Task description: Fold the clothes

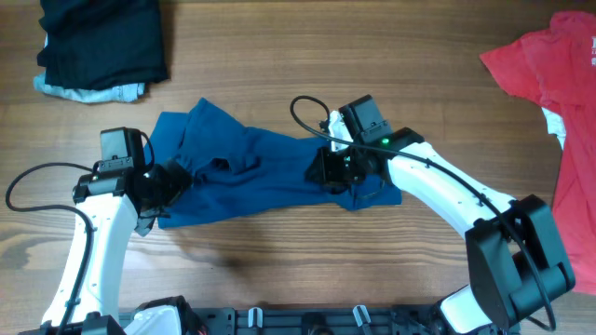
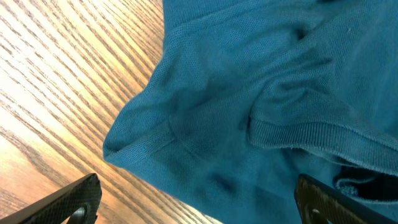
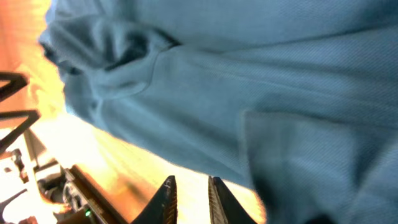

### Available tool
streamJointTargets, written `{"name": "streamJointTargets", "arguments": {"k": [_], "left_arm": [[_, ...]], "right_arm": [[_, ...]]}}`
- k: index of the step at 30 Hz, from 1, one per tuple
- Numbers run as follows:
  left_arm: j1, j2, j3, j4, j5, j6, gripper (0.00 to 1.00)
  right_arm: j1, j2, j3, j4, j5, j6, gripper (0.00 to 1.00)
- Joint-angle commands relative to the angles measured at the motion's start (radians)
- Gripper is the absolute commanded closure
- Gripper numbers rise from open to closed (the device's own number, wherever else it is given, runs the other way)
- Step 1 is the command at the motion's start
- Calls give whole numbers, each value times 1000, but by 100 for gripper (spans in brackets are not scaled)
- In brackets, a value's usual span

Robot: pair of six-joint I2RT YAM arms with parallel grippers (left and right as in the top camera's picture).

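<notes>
A big deep-blue shirt of soft cloth [image 1: 251,172] lies bunched up and wrinkly in the middle of the brown wooden table [image 1: 372,56]. It is not folded yet. The left gripper [image 1: 172,184] sits at the left end of the blue shirt, right at its edge. In the left wrist view its two black fingers [image 2: 78,199] stand very far apart, as wide as can be, and they hold nothing. A corner of the blue shirt [image 2: 249,93] and a ribbed band lie under them, with bare wood beside. The right gripper [image 1: 331,170] is moving above the right part of the blue shirt, near its lower edge. In the right wrist view its two fingertips [image 3: 169,193] are almost together, with only a thin gap between them. The blue cloth [image 3: 249,81] fills the view just past the tips, but I cannot tell if any of it is pinched between them. A red shirt [image 1: 549,74] lies spread at the far right side of the table, well apart from the blue one. A black piece of cloth [image 1: 102,37] sits folded at the far left corner. A pale-blue piece [image 1: 93,91] peeks out from under the black one.
</notes>
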Motion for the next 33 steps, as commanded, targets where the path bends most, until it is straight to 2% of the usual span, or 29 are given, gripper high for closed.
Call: {"name": "streamJointTargets", "arguments": {"k": [1, 2, 3, 4, 5, 7, 9, 14, 18, 20, 26, 28, 30, 32, 33], "left_arm": [[9, 6, 11, -4, 8, 5, 0], [9, 6, 11, -5, 8, 5, 0], [9, 6, 11, -5, 8, 5, 0], [9, 6, 11, -4, 8, 5, 0], [9, 6, 11, -4, 8, 5, 0], [9, 6, 11, -4, 8, 5, 0], [9, 6, 11, -4, 8, 5, 0], [9, 6, 11, -5, 8, 5, 0], [9, 6, 11, -4, 8, 5, 0], [9, 6, 11, -4, 8, 5, 0], [9, 6, 11, -1, 8, 5, 0], [9, 6, 11, -1, 8, 5, 0], [9, 6, 11, -1, 8, 5, 0], [9, 6, 11, -1, 8, 5, 0], [9, 6, 11, -1, 8, 5, 0]], "right_arm": [[-54, -16, 126, -136, -4, -43, 79], [-95, -34, 184, -224, 35, -71, 71], [-134, -49, 226, -282, 59, -99, 57], [-176, -61, 264, -332, 81, -131, 47], [-222, -64, 294, -375, 114, -138, 48], [-279, -54, 291, -400, 201, -138, 60], [-292, -27, 275, -399, 257, -137, 62], [-273, 170, 219, -305, 145, -130, 75], [-224, 293, 219, -229, -36, -135, 75], [-192, 306, 220, -211, -45, -135, 78], [-168, 253, 277, -204, -34, -85, 77], [-172, 195, 317, -235, 24, -87, 67], [-201, 140, 320, -266, 105, -86, 33], [-262, 98, 320, -341, 222, -88, 18], [-289, 90, 320, -377, 271, -100, 14]]}}
